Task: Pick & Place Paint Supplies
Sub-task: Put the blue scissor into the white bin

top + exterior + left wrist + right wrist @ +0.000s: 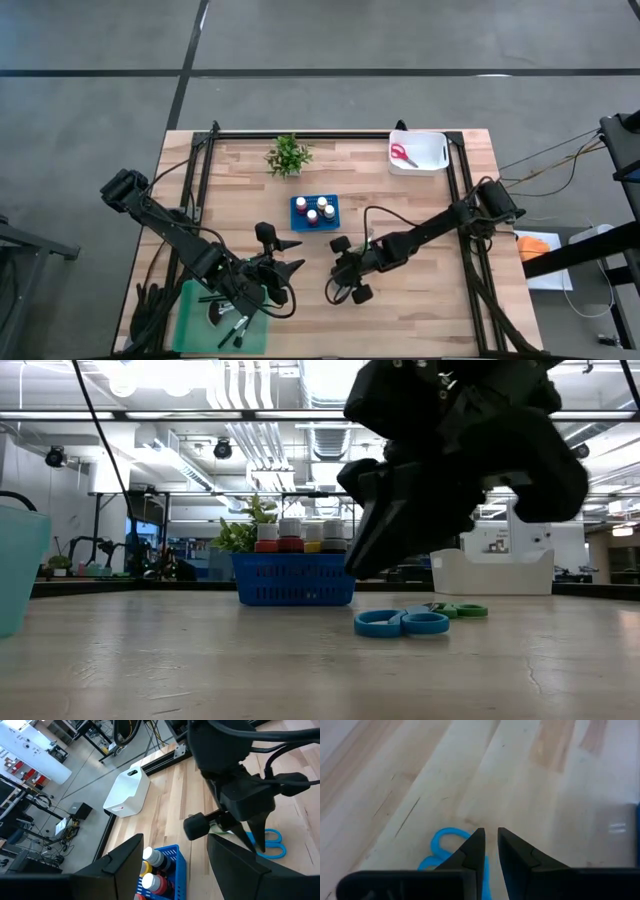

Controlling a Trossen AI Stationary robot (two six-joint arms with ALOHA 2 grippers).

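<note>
Two scissors lie flat on the table [150, 660]; we see blue scissors [401, 623] under the right hand [490, 847], fingers nearly together, empty. We judge them light, stiff, slippery: pinch across the handle loops. Left hand [285, 262] waits apart.

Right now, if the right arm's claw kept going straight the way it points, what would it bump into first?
Probably the blue scissors. The right gripper points down at the table with its fingers nearly closed, the scissors' handles just beside the tips. Depth is unclear, so it might meet bare wood instead.
</note>
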